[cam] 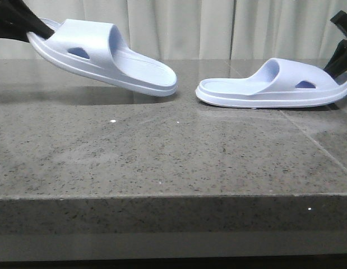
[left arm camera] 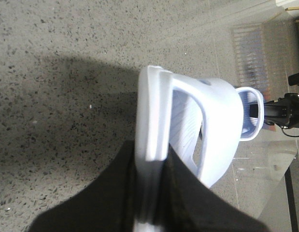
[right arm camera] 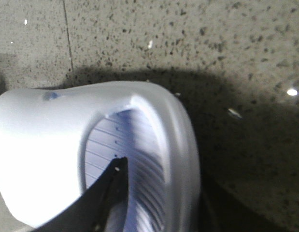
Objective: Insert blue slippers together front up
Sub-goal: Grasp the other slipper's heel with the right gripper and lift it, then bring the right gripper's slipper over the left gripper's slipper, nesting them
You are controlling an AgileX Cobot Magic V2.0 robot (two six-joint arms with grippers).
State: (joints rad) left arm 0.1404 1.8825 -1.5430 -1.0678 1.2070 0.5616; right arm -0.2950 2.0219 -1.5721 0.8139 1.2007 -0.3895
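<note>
- The left tool [left arm camera: 151,203] is pinched on the heel end of the left blue slipper [cam: 106,53] and holds it clear of the speckled stone surface [cam: 162,157], heel high and toe tipped down toward the middle.
- The right tool [cam: 342,59] grips the heel end of the right blue slipper [cam: 280,84]; the right wrist view shows one finger [right arm camera: 108,193] inside on the ridged footbed, so it is clamped on the heel wall. This slipper looks to lie flat on the surface or just above it.
- The two toes face each other, near but apart.
- In my judgement, the step in hand is bringing the pair together after both are grasped.
- The next move calls for matching the tilts and lining up the toes, then sliding one slipper's front under the other's strap.
</note>
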